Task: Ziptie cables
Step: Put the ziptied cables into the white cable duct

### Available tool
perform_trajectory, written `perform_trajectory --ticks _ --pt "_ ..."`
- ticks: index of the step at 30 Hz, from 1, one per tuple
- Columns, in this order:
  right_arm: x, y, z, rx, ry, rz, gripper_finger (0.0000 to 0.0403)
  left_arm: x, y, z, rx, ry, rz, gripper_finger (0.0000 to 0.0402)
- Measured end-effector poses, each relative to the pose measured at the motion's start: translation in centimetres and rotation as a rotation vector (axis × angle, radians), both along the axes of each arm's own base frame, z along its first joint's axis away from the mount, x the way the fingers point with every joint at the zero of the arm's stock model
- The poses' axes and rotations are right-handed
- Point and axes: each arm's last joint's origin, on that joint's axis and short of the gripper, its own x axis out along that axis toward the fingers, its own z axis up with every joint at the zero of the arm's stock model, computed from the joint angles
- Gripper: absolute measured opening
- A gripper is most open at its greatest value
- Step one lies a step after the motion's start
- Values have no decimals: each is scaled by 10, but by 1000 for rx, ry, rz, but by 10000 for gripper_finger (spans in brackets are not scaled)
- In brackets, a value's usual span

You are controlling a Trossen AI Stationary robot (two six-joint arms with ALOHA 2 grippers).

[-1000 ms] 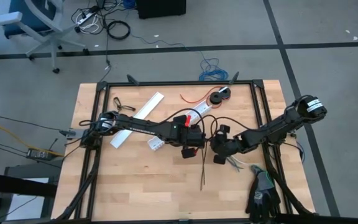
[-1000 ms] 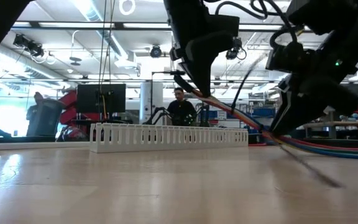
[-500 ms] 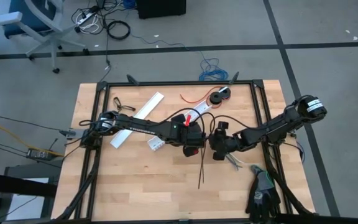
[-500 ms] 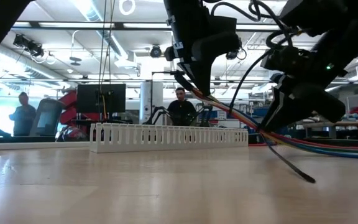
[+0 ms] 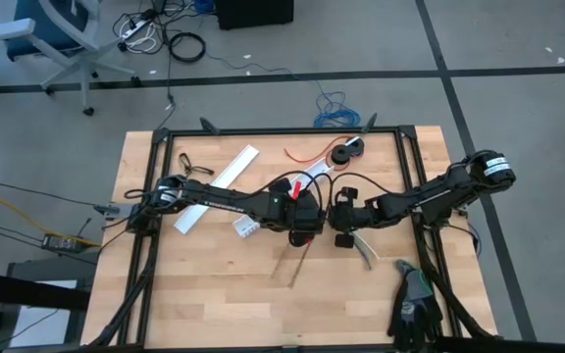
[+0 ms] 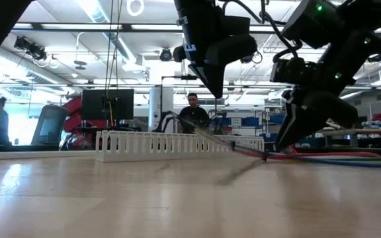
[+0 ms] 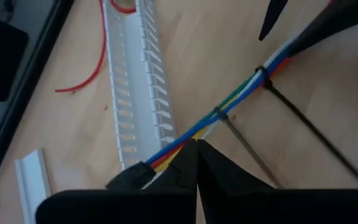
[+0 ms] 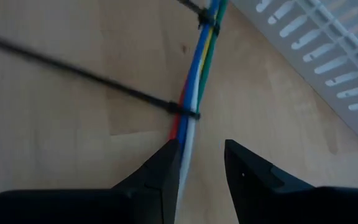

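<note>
A pale wooden bench point(image 5: 214, 284) framed by dark rails carried both dark arms, which met near its middle in the high view. Open planks lay bare on the near side of the grippers, while the far side was crowded with a white slotted cable duct point(image 7: 135, 93), its flat white cover strip point(image 5: 219, 186) and a loose thin red wire point(image 7: 92, 62).

The left gripper point(image 7: 196, 163) was closed, its fingers point(image 7: 219, 177) pinched together on nothing, above the black-sleeved end of the cables point(image 7: 241, 93). From there the bundle of blue, green, white, yellow and red strands ran straight out towards the right gripper point(image 8: 201, 163). Its fingers point(image 8: 160, 171) stood a little apart, with the bundle passing between them; whether they pressed on it could not be told.

Only the wrist views showed the detail: two thin black zip ties point(image 8: 104, 84) cinched round the bundle between the two grippers, their stiff tails slanting out over the wood. From above, the bundle was mostly hidden under the grippers, with only a short pale stretch trailing past the right one. The low view showed the coloured strands sloping down to the bench surface beside the right gripper, and people in the workshop point(image 6: 192, 112) behind the bench.
</note>
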Motion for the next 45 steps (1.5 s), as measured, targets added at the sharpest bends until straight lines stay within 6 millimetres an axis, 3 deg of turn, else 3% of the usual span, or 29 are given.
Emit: perform_trajectory --ticks 12,23,27,35,45 --pt "-22 -7 -29 105 -13 -58 113 -1 -8 1 45 -7 -3 3" --pt "-22 -7 -18 119 -40 -10 113 0 -9 1 69 96 -198 9" --pt "-25 -7 -8 139 -70 -2 113 6 -11 -10 33 70 -303 16" --pt "-34 -7 9 196 -111 27 113 9 15 -41 -173 85 -445 62" --pt "-36 -7 11 209 -115 19 113 7 37 -41 -174 153 -560 142"
